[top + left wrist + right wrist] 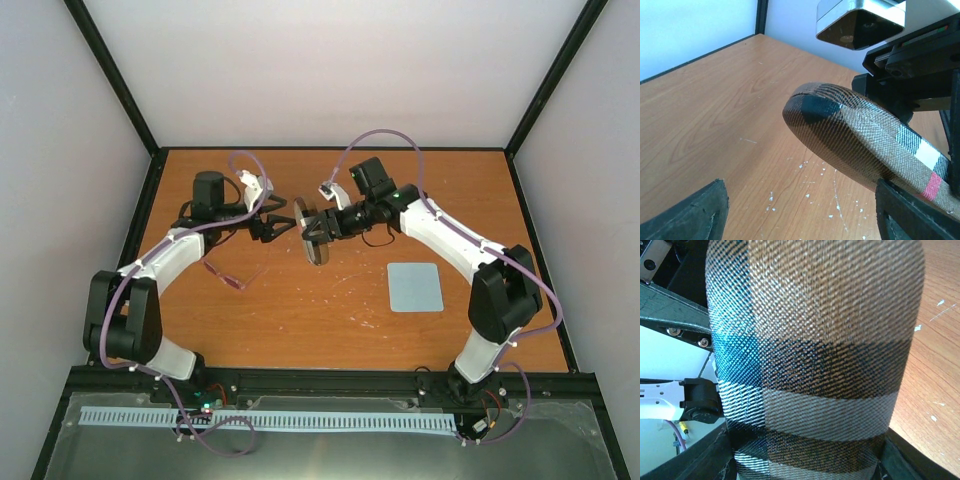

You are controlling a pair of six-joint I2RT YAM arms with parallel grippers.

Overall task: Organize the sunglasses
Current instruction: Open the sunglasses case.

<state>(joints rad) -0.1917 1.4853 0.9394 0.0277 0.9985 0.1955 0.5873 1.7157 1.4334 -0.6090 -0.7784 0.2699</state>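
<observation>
The sunglasses (233, 281), thin and pinkish-red, lie on the wooden table (330, 320) under my left forearm, in the top view only. My right gripper (320, 229) is shut on the closed tan plaid case (312, 238) and holds it on edge above the table. The case (815, 350) fills the right wrist view. In the left wrist view the case (855, 135) hangs just ahead of my left gripper (802, 215), which is open and empty with its fingers (690, 215) wide apart. In the top view my left gripper (270, 228) faces the case from the left.
A flat pale blue cloth (415, 287) lies on the table right of centre, in the open inside the bend of the right arm. Black frame posts and pale walls close in the table on three sides.
</observation>
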